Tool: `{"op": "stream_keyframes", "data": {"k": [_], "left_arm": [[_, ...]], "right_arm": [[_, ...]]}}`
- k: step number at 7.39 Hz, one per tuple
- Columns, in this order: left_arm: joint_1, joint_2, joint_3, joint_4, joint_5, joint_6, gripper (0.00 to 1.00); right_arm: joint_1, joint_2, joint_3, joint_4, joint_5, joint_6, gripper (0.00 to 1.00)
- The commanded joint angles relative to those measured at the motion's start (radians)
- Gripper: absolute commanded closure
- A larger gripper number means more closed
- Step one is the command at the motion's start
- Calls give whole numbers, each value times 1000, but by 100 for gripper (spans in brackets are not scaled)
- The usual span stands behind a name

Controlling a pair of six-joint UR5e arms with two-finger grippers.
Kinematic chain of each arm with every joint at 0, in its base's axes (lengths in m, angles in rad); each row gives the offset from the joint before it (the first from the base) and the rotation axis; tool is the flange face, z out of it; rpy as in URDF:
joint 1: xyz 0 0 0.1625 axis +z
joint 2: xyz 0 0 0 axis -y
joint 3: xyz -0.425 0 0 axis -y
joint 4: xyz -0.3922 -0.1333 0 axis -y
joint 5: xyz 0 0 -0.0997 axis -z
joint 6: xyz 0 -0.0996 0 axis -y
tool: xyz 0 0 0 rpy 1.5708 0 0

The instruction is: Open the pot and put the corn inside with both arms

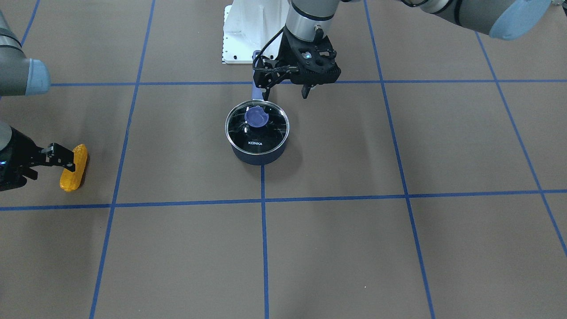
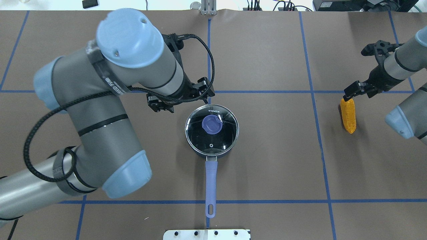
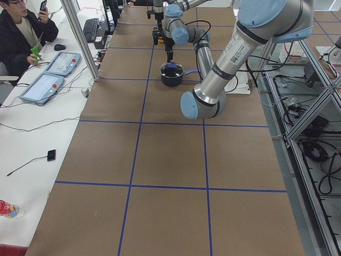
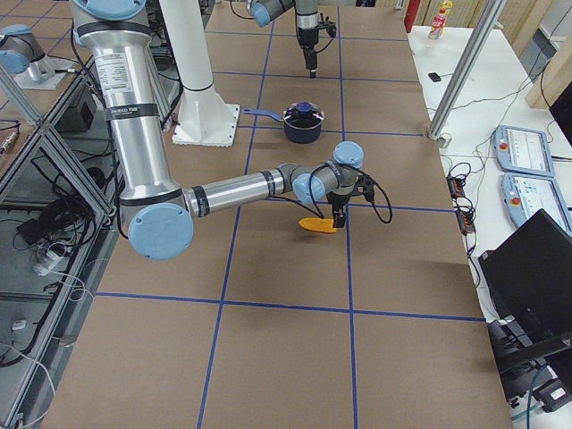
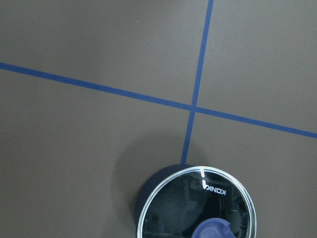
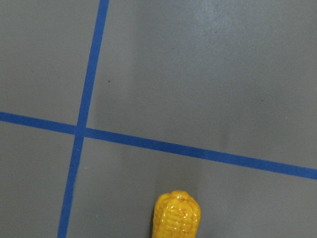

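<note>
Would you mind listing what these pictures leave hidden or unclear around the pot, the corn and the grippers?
The pot's inside: every view, covered by the dark, reflective lid.
Whether the right gripper touches the corn: overhead and front views, its finger overlaps the cob's end.
Most of the corn: right wrist view, cut by the bottom edge.
The pot's handle: front view, mostly behind the left gripper.

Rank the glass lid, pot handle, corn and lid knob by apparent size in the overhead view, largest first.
1. glass lid, clearly the largest
2. pot handle, the longest of the rest but thin
3. corn, shorter but thicker; its area looks close to the handle's, so this order is unsure
4. lid knob
</note>
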Motion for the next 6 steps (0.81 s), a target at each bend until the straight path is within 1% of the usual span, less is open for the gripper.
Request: {"op": "stream_keyframes", "data": {"k": [1, 2, 3, 5, 6], "left_arm": [[89, -56, 90, 2, 88, -38, 2], [94, -69, 121, -6, 90, -43, 2], [94, -102, 183, -12, 90, -38, 2], [88, -112, 220, -21, 102, 4, 2], [85, -112, 254, -55, 119, 20, 2]], "right_arm": [[-57, -8, 2, 0, -58, 32, 0], [-63, -7, 4, 0, -60, 41, 0], [-66, -5, 5, 0, -61, 45, 0], [-66, 1, 5, 0, -61, 45, 0], [-66, 1, 4, 0, -61, 45, 0]]}}
